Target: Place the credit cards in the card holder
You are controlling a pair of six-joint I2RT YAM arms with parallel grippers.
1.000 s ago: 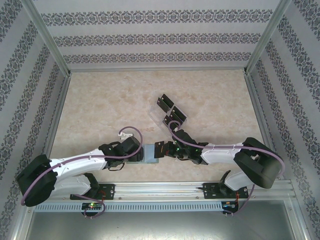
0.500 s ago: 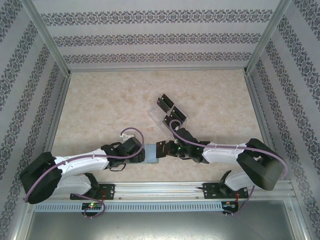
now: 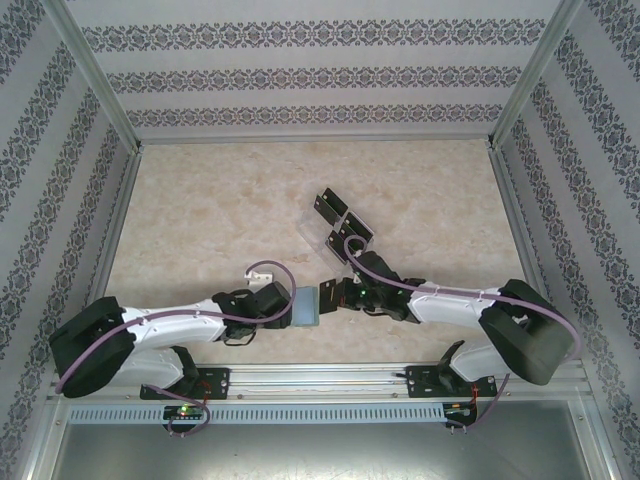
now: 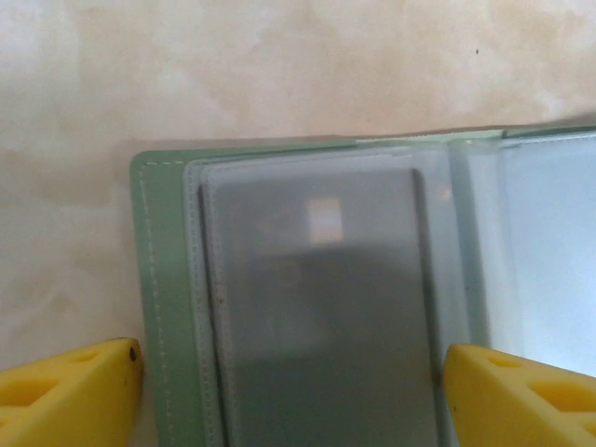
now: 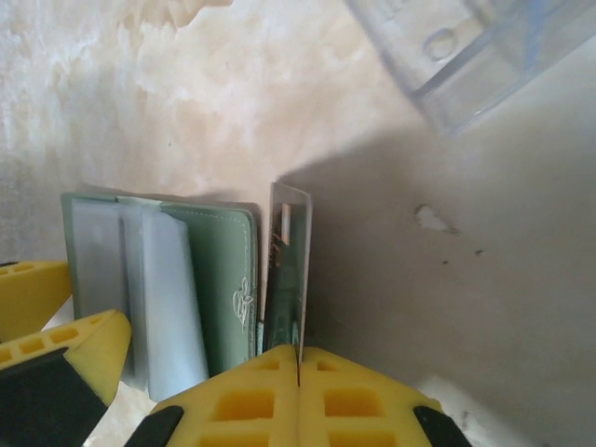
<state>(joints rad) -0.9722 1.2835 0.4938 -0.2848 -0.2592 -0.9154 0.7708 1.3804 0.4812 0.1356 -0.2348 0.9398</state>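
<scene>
Marbled tabletop [image 3: 200,220]: arms [image 3: 170,325] are stretched inward; left gripper [image 4: 291,372] spread astride card holder [image 4: 168,279], right gripper [image 5: 298,358] pinched on upright credit card [image 5: 291,261].

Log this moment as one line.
left gripper: open over holder | right gripper: shut on card, on edge beside holder | tray: cards inside
</scene>
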